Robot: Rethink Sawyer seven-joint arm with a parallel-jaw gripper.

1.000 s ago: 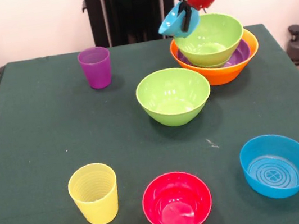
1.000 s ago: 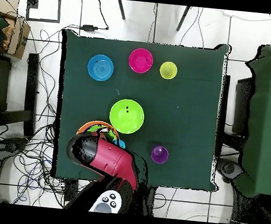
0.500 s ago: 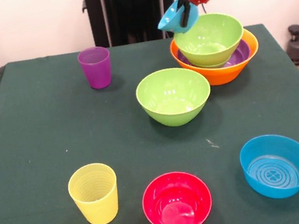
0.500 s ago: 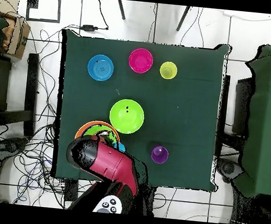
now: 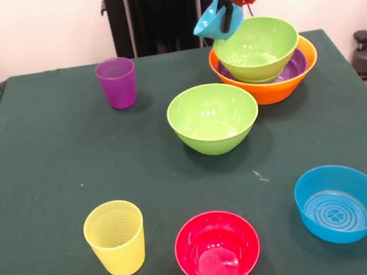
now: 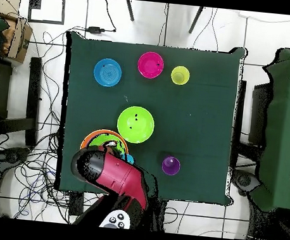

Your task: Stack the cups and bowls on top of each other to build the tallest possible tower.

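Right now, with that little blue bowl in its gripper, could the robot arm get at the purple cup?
Probably not yet. The gripper is shut on the small blue bowl, held up beside the tower. The purple cup stands upright with nothing close around it, so the way looks free once the bowl is set down.

Red arm (image 6: pixel 113 179) covers most of the orange bowl (image 6: pixel 94 136); a lime bowl (image 6: pixel 135 125) sits beside it, maybe touching.
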